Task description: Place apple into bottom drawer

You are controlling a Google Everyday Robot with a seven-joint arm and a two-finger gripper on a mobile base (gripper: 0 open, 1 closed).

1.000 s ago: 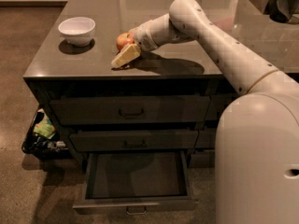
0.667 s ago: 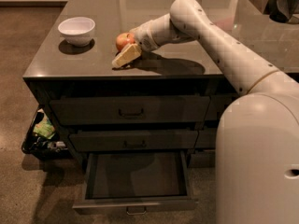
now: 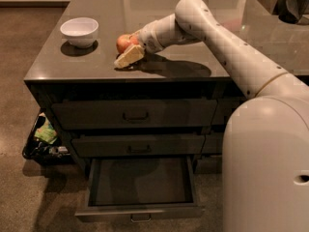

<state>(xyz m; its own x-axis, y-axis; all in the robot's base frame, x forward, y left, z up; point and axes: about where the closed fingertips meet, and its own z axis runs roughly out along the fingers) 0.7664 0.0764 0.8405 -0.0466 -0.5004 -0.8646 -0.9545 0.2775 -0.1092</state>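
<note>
**Slight motion – gripper closing at the apple, bottom drawer open**

Little had moved since the earlier frame. Your arm was nearly still, but the gripper was closing and the apple had shifted slightly to picture-left.

Your gripper was low on the countertop, near its front edge, with its pale tip resting on the surface. The arm reached in to it from the right of the picture.

The apple was on the countertop on the gripper's far side, pressed right up against it. You couldn't tell from this view whether the closing gripper was clamped on the apple yet. Only its near side showed, and that hid the rest.

The white bowl stood apart from the gripper, off to picture-left and slightly further back. It was upright and touched nothing.

The bottom drawer was directly below the gripper, pulled well out with its dark interior showing. The apple wasn't in it yet. The top drawer and middle drawer sat between it and the gripper, and both were closed flush.

A black bin holding colourful items was on the floor, below the gripper and to picture-left, beside the cabinet.

The robot's white body filled the lower right corner, well away from the gripper.
</note>
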